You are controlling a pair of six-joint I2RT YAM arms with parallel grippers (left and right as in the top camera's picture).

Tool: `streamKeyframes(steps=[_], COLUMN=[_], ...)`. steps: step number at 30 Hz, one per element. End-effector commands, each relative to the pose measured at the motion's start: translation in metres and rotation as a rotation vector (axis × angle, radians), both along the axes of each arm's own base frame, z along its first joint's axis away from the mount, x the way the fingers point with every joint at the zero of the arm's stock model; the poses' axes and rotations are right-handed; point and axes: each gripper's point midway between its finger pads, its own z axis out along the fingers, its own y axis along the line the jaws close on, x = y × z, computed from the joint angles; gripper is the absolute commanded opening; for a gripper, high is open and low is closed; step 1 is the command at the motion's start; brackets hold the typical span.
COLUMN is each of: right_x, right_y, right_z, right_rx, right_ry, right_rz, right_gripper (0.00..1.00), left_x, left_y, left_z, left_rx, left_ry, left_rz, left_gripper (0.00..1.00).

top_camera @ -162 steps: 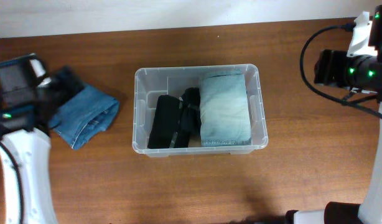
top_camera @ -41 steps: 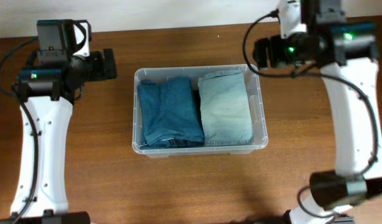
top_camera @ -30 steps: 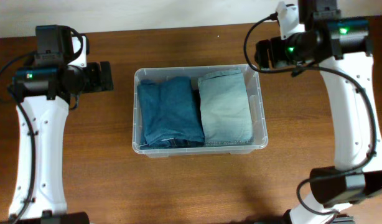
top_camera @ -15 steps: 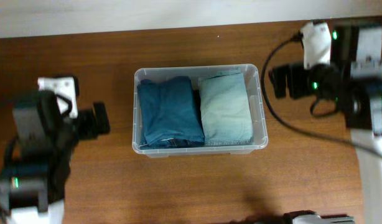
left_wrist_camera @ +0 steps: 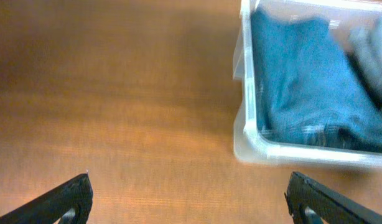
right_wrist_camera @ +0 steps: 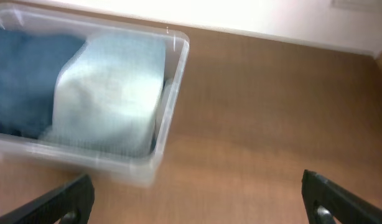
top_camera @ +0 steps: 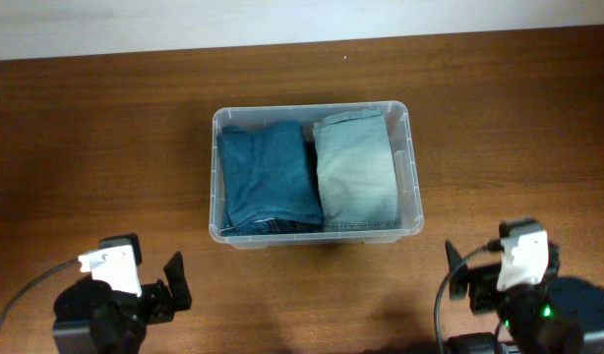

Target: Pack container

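The left gripper (left_wrist_camera: 191, 202) has its jaws spread wide with nothing between them. The right gripper (right_wrist_camera: 200, 202) is likewise parted and empty. Both hang by the near edge of the brown wooden table (top_camera: 105, 128). The clear rectangular plastic container (top_camera: 216, 187) lies ahead of the left gripper and off to its right, and ahead of the right gripper and off to its left. Its long axis runs crosswise between the two arms, and neither is plainly nearer. Inside, side by side, a dark blue folded denim garment (top_camera: 268, 177) fills the left gripper's half and a pale blue folded denim garment (top_camera: 356, 172) fills the right's. Packing looks complete; any further move would be a reach forward and inward.
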Motion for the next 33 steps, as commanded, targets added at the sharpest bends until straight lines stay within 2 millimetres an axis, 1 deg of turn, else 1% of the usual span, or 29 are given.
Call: streamKeyframes(steps=[1,3,4,10,12,13,15,17,19,20,21,24,26,27,28,31,32,33], right_x=[-0.014,-0.022,-0.022,-0.023,-0.027,-0.027,-0.023,-0.015,-0.003,0.007,0.023,0.046,0.061,0.064,0.071,0.079,0.081,0.081], right_y=[-0.006,-0.006,-0.006,-0.006,-0.004,-0.002,-0.001,0.0,0.002,0.004,0.005,0.005,0.005,0.005,0.004,0.004,0.004,0.004], right_z=[-0.014,-0.025,-0.026,-0.025,-0.021,-0.018,-0.015,-0.018,-0.028,-0.036,-0.044,-0.049,-0.058,-0.062,-0.072,-0.092,-0.105,-0.104], right_rx=[-0.016,-0.018,-0.019,-0.019,-0.008,0.006,0.016,0.02,0.026,0.03,0.033,0.016,-0.01,-0.02,-0.038,-0.055,-0.054,-0.051], right_ry=[0.038,0.089,0.092,0.084,0.052,0.001,-0.082,-0.155,-0.225,-0.236,-0.262,-0.354,-0.408,-0.42,-0.442,-0.445,-0.426,-0.436], right_rz=[-0.027,-0.026,-0.026,-0.026,-0.017,-0.008,-0.009,-0.004,0.007,0.017,0.023,0.03,0.038,0.041,0.046,0.051,0.051,0.048], right_gripper=[0.99,0.99,0.98,0.99,0.98,0.99,0.99,0.98,0.99,0.99,0.99,0.99,0.98,0.99,0.99,0.99,0.99,0.98], left_x=[-0.009,-0.015,-0.018,-0.019,-0.019,-0.019,-0.019,-0.019,-0.019,-0.019,-0.019,-0.019,-0.019,-0.019,-0.019,-0.019,-0.019,-0.019], left_y=[-0.002,-0.002,-0.002,-0.002,-0.002,-0.002,-0.002,-0.002,-0.002,-0.002,-0.002,-0.002,-0.002,-0.002,-0.002,-0.002,-0.002,-0.002], left_z=[-0.011,-0.018,-0.021,-0.021,-0.021,-0.021,-0.021,-0.021,-0.021,-0.021,-0.021,-0.021,-0.021,-0.021,-0.021,-0.021,-0.021,-0.021], left_rx=[-0.021,-0.022,-0.022,-0.023,-0.023,-0.023,-0.023,-0.023,-0.023,-0.023,-0.023,-0.023,-0.023,-0.023,-0.023,-0.023,-0.023,-0.023], left_ry=[0.048,0.086,0.102,0.105,0.105,0.105,0.105,0.105,0.105,0.105,0.105,0.105,0.105,0.105,0.105,0.105,0.105,0.105], left_rz=[0.002,0.002,0.002,0.002,0.002,0.002,0.002,0.002,0.002,0.002,0.002,0.002,0.002,0.002,0.002,0.002,0.002,0.002], left_gripper=[0.99,0.99,0.99,0.99,0.99,0.99,0.99,0.99,0.99,0.99,0.99,0.99,0.99,0.99,0.99,0.99,0.99,0.99])
